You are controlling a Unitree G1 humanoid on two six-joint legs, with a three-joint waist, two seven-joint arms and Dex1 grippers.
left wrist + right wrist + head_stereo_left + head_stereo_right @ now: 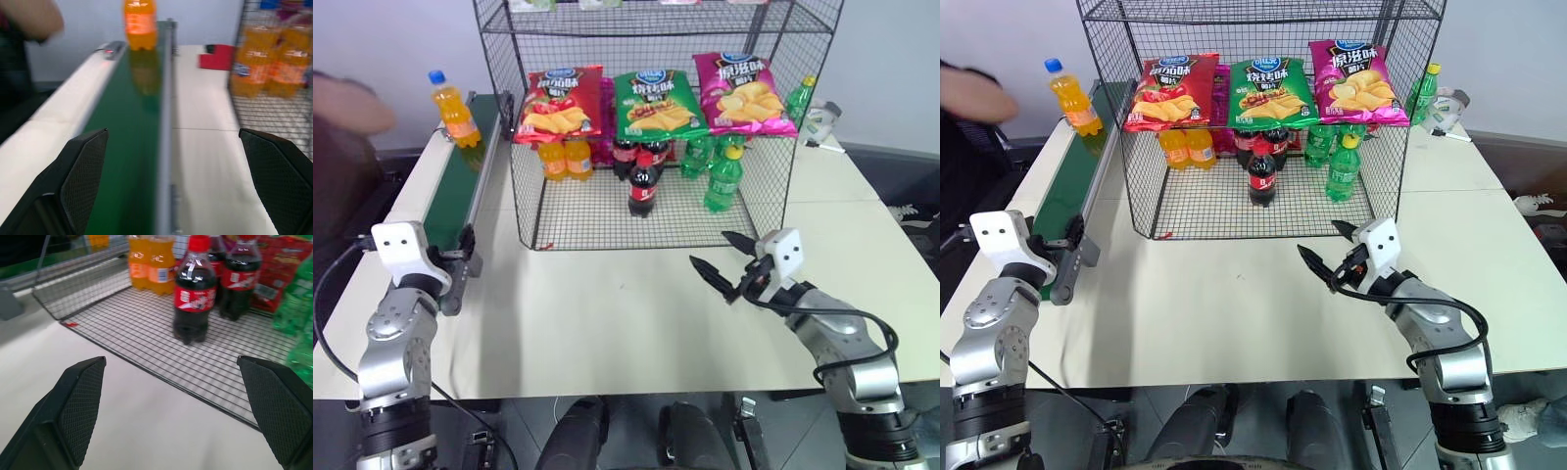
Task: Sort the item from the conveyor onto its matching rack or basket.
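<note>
Nearest you, your right gripper (724,261) hangs over the bare white table (607,323) just in front of the rack (656,117), its two black fingers spread wide with nothing between them. It points toward the rack's open lower level, where the right wrist view shows a cola bottle (194,289) with a red cap standing upright on the wire floor, a second dark bottle just behind it and two orange bottles (149,262) further along.

Your left gripper (171,186) is at the near end of the conveyor (455,181), fingers also wide apart and empty. In the left wrist view one finger sits over the belt side and the other over the table, with the grey rail running between them.

The orange soda bottle (455,110) with the blue cap stands at the far end of the green belt, well apart from your left gripper. It stands upright.

A person's hand (352,108) is beside the conveyor's far end, near the bottle but not touching it.

On the rack, red (560,103), green (656,105) and pink (744,93) crisp bags hang in a row above the bottles, and green bottles (722,176) stand on the right of the lower level.
</note>
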